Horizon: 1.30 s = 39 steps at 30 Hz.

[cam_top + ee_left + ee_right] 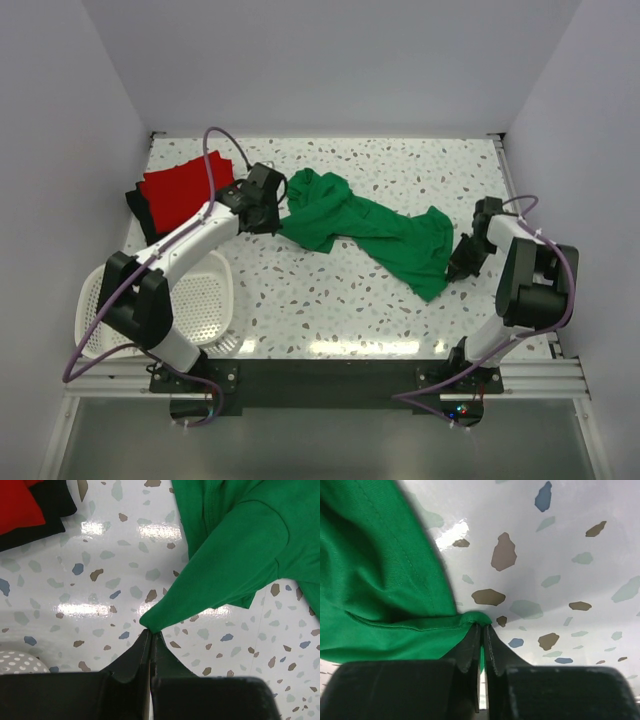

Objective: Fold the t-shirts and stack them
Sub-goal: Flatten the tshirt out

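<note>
Your left tool (pixel 150 634) is clenched on a corner of the green t-shirt (pixel 372 233), and your right tool (pixel 481 628) is pinched on its edge. The shirt lies rumpled on the worktop (pixel 330 310), spread between them from 10 to 4 o'clock. The red t-shirt (pixel 178 190) sits on the black t-shirt (pixel 134 206) at the worktop's 10 o'clock corner.

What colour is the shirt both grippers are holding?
The shirt is bright green, clearest in the top external view.

loose shirt (pixel 385 235) centre, apparently stacked shirts (pixel 180 190) far-left
</note>
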Each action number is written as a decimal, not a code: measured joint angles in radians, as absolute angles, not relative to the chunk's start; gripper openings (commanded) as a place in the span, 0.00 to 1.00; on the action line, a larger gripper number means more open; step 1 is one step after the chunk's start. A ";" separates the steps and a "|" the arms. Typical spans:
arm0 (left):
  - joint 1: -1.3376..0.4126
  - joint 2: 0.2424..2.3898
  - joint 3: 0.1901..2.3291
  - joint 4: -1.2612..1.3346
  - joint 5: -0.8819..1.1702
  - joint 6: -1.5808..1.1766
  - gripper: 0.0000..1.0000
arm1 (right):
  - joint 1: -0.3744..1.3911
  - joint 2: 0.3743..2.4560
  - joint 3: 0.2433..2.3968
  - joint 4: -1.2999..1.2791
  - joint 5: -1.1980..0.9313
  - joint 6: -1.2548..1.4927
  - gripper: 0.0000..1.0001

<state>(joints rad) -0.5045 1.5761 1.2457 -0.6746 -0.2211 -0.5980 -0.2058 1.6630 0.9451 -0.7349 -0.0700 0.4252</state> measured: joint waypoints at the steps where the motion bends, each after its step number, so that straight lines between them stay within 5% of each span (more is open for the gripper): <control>1: -0.502 1.576 1.246 -0.673 -0.220 -0.598 0.00 | -0.205 1.663 0.947 -0.736 -0.070 0.426 0.00; 8: -0.466 1.587 1.350 -0.671 -0.177 -0.598 0.00 | -0.202 1.662 1.044 -0.776 -0.072 0.430 0.00; 21: -0.427 1.612 1.895 -0.538 -0.173 -0.525 0.00 | -0.202 1.528 1.685 -0.974 -0.036 0.471 0.00; 39: -0.427 1.070 1.780 -0.199 -0.407 -0.306 0.00 | -0.196 1.118 2.030 -0.884 0.108 0.452 0.00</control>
